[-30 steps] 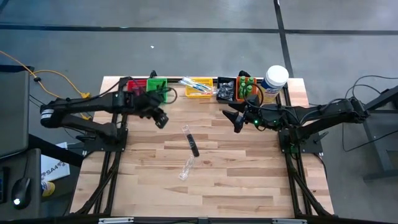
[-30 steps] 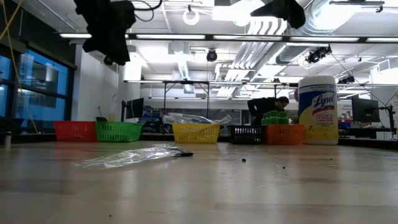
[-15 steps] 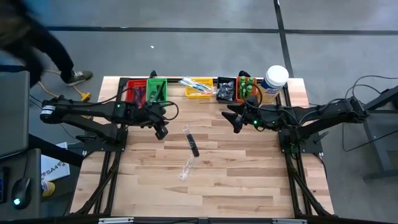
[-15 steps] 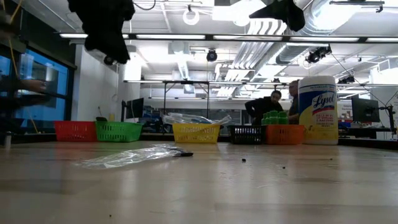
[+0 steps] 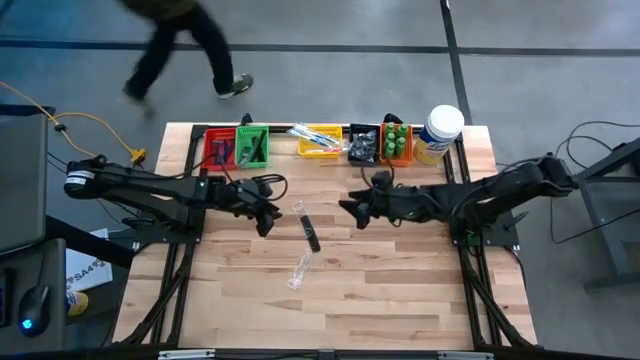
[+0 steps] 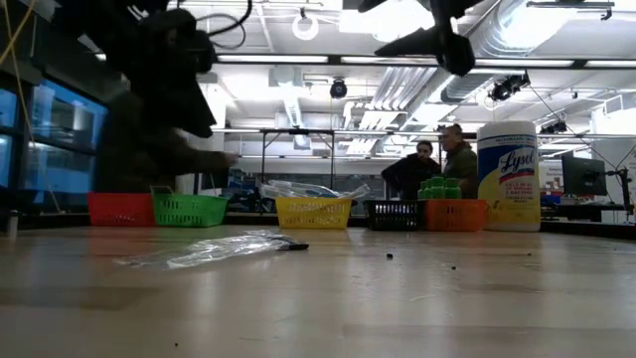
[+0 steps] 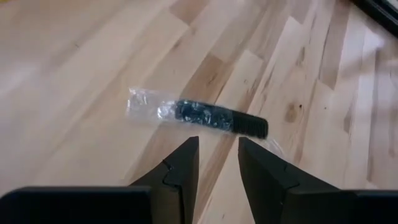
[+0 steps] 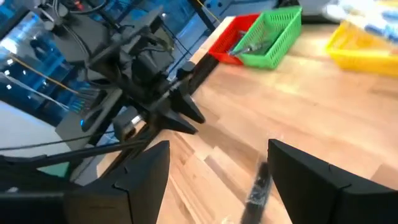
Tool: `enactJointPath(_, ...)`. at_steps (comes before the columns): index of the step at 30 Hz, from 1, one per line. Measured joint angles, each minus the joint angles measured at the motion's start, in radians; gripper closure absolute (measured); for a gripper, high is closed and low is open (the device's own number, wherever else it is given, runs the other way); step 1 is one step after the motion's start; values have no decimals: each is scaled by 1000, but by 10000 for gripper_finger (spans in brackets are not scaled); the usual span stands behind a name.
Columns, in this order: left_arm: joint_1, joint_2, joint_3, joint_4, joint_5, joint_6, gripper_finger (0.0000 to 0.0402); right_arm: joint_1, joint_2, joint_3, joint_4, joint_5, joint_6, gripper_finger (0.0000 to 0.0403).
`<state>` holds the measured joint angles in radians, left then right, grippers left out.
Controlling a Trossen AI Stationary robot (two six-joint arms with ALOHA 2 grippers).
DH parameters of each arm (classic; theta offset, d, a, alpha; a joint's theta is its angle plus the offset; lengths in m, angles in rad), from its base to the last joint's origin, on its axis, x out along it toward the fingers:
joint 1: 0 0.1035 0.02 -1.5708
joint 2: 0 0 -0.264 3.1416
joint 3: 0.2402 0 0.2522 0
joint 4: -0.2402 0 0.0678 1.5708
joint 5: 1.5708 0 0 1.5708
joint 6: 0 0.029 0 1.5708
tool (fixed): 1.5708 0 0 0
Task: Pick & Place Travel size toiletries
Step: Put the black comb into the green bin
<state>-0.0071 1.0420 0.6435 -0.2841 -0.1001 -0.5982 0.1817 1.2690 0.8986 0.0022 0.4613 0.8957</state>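
A black comb [image 5: 310,232] in a clear wrapper lies flat on the table's middle; it also shows in the left wrist view [image 7: 217,118] and the right wrist view [image 8: 258,183]. The wrapper's empty end [image 5: 300,270] lies nearer the near edge. My left gripper [image 5: 265,222] hovers just left of the comb, open with a narrow gap [image 7: 217,149]. My right gripper [image 5: 345,210] hangs to the comb's right, wide open [image 8: 217,162]. Neither touches anything. In the low view a wrapped item [image 6: 209,249] rests on the wood.
Along the far edge stand small mesh bins: red [image 5: 218,148], green [image 5: 250,145], yellow [image 5: 320,140], black [image 5: 363,143] and orange [image 5: 396,142] with green bottles. A white jar [image 5: 440,130] stands beside them. A person [image 5: 180,45] walks past on the floor beyond the table.
My left gripper has moved from beside the green bin toward the near edge and the comb, coming lower. My right gripper has moved toward the table's left, closer to the comb. The comb and wrapper have stayed put. A person has walked across behind the table.
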Motion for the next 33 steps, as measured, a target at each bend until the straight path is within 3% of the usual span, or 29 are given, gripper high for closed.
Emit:
enactJointPath(6,0,23,-38,99,34,-38,294,-2,95,0,14,9,135,144)
enactJointPath(13,0,42,-37,176,61,-36,294,-53,117,0,-6,96,261,144)
enactJointPath(22,0,42,-38,184,33,-135,294,-107,105,0,-33,-8,184,144)
enactJointPath(27,0,43,-37,187,30,-144,294,-139,80,1,-50,30,193,144)
enactJointPath(33,0,43,-37,199,1,-201,294,-195,13,0,-28,-38,-26,144)
